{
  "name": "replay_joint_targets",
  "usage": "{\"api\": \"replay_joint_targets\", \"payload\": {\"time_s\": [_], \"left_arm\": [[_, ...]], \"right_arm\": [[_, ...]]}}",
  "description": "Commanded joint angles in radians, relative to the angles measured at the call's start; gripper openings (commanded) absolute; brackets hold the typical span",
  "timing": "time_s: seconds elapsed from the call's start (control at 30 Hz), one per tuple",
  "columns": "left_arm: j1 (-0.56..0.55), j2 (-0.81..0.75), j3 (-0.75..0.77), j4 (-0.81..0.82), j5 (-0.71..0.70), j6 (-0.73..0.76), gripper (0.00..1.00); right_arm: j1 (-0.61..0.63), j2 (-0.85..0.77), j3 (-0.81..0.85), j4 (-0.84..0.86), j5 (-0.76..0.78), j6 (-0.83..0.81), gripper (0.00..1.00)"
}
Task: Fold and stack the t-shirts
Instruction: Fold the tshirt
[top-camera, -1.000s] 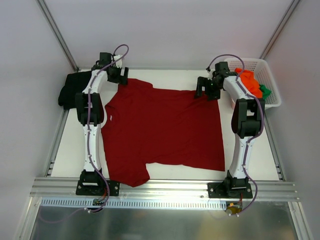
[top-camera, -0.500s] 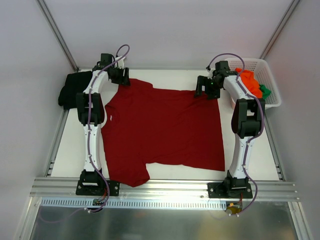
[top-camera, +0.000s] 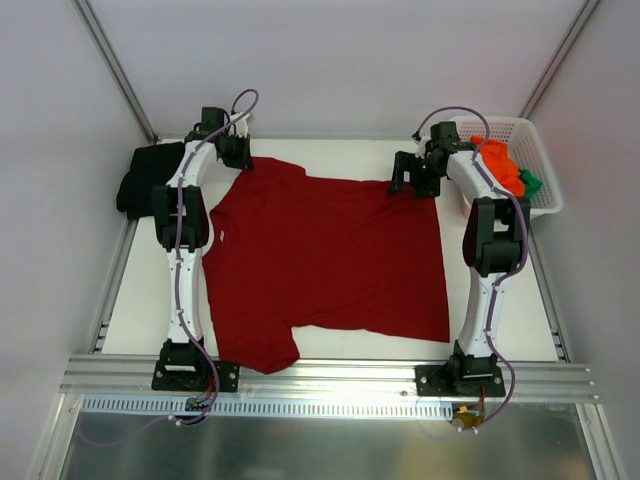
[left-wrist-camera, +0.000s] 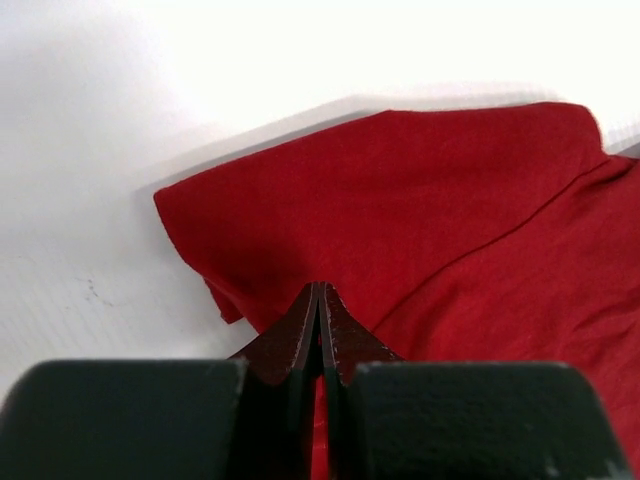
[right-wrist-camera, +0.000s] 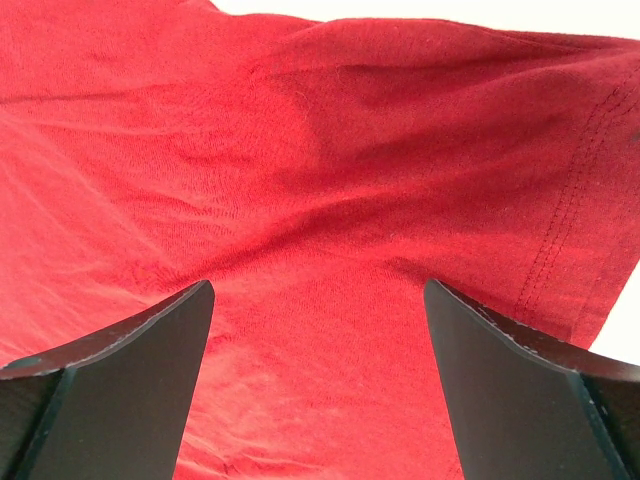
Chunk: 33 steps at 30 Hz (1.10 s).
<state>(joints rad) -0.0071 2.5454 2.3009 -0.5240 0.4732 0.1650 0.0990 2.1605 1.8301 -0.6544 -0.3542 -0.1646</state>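
Shirt: I am watching the dark red short-sleeved cloth t-shirt (top-camera: 325, 260) lying spread flat on the white table (top-camera: 130, 310) between the two arms. Its collar is pointing toward the left arm and its hem toward the right.
Far sleeve: the sleeve (left-wrist-camera: 300, 200) at the far left corner is lying flat, with its edge under the left arm's fingertips.
Left gripper: the left gripper (left-wrist-camera: 320, 300) has just been closing, going from wide apart a second ago to fully together. Its fingers are now pinching the sleeve cloth, and a strip of red is showing between them in the wrist view.
Right gripper: the right gripper (right-wrist-camera: 318, 300) is staying spread wide over the far hem corner, straddling cloth but holding nothing. I cannot tell whether its tips are touching the fabric.
Meaning for the task: I am reading this as the first half of a two-corner grasp for the opening fold. One far corner is now secured, and the other is still waiting for its pinch.
Next need: I am expecting the right jaws to have to close on the hem before any lift, or the shirt may be dragging lopsided.
Surroundings: a black cloth t-shirt (top-camera: 140, 178) is sitting bunched at the far left. An orange shirt (top-camera: 500, 165) and a green one (top-camera: 530, 183) are filling the white plastic lattice basket (top-camera: 535, 150) at the far right.
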Motion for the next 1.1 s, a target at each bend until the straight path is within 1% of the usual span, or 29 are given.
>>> {"api": "replay_joint_targets", "payload": {"time_s": [0.0, 0.1, 0.13, 0.17, 0.2, 0.23, 0.27, 0.3, 0.37, 0.5, 0.57, 0.6, 0.67, 0.7, 0.73, 0.8, 0.83, 0.87, 0.9, 0.93, 1.03, 1.07], "left_arm": [[-0.004, -0.03, -0.014, -0.014, -0.047, 0.008, 0.0], [-0.004, -0.045, -0.024, -0.014, -0.07, 0.013, 0.0], [-0.004, -0.047, -0.024, -0.014, -0.079, 0.018, 0.09], [-0.005, -0.053, -0.026, -0.014, -0.084, 0.024, 0.3], [-0.004, -0.056, -0.026, -0.014, -0.09, 0.03, 0.48], [-0.004, -0.057, -0.026, -0.014, -0.113, 0.033, 0.71], [-0.004, -0.059, -0.027, -0.016, -0.126, 0.034, 0.82], [-0.004, -0.062, -0.031, -0.014, -0.14, 0.036, 0.89], [-0.004, -0.068, -0.046, -0.016, -0.182, 0.041, 0.99], [-0.007, -0.077, -0.075, -0.033, -0.215, 0.067, 0.98], [-0.005, -0.074, -0.075, -0.053, -0.214, 0.076, 0.94], [-0.005, -0.076, -0.08, -0.059, -0.206, 0.076, 0.87], [-0.005, -0.076, -0.081, -0.06, -0.186, 0.07, 0.76], [-0.005, -0.076, -0.081, -0.06, -0.156, 0.064, 0.69], [-0.005, -0.076, -0.078, -0.06, -0.139, 0.05, 0.52], [-0.005, -0.071, -0.07, -0.06, -0.082, 0.028, 0.31], [-0.005, -0.068, -0.064, -0.06, -0.062, 0.007, 0.12], [-0.007, -0.059, -0.051, -0.06, -0.042, -0.005, 0.06], [-0.005, -0.054, -0.043, -0.062, -0.024, -0.016, 0.0], [-0.005, -0.048, -0.037, -0.061, 0.008, -0.027, 0.0], [-0.004, -0.031, -0.011, -0.06, 0.024, -0.061, 0.0], [-0.004, -0.028, -0.009, -0.059, 0.021, -0.064, 0.0]], "right_arm": [[0.004, -0.05, 0.04, -0.019, -0.017, 0.002, 0.9], [0.004, -0.048, 0.041, -0.017, -0.022, 0.004, 0.9], [0.004, -0.048, 0.041, -0.017, -0.022, 0.004, 0.9], [0.004, -0.048, 0.041, -0.017, -0.022, 0.004, 0.9], [0.004, -0.048, 0.041, -0.019, -0.023, 0.004, 0.9], [0.004, -0.048, 0.041, -0.019, -0.023, 0.004, 0.9], [0.004, -0.05, 0.041, -0.017, -0.023, 0.004, 0.9], [0.005, -0.05, 0.041, -0.017, -0.023, 0.002, 0.9], [0.004, -0.05, 0.041, -0.017, -0.023, 0.004, 0.9], [0.004, -0.053, 0.041, -0.017, -0.028, 0.005, 0.9], [0.004, -0.053, 0.043, -0.017, -0.029, 0.007, 0.9], [0.004, -0.05, 0.046, -0.019, -0.031, 0.008, 0.9], [0.004, -0.05, 0.046, -0.019, -0.034, 0.01, 0.9], [0.004, -0.05, 0.047, -0.017, -0.034, 0.011, 0.9], [0.004, -0.05, 0.046, -0.017, -0.034, 0.013, 0.9], [0.004, -0.054, 0.044, -0.019, -0.034, 0.01, 0.9], [0.004, -0.057, 0.043, -0.019, -0.034, 0.008, 0.9], [0.004, -0.059, 0.041, -0.021, -0.031, 0.008, 0.9], [0.004, -0.06, 0.041, -0.024, -0.029, 0.005, 0.9], [0.004, -0.062, 0.041, -0.025, -0.026, -0.001, 0.9], [0.004, -0.064, 0.044, -0.039, 0.006, -0.007, 0.9], [0.002, -0.064, 0.047, -0.045, 0.065, -0.007, 0.9]]}}
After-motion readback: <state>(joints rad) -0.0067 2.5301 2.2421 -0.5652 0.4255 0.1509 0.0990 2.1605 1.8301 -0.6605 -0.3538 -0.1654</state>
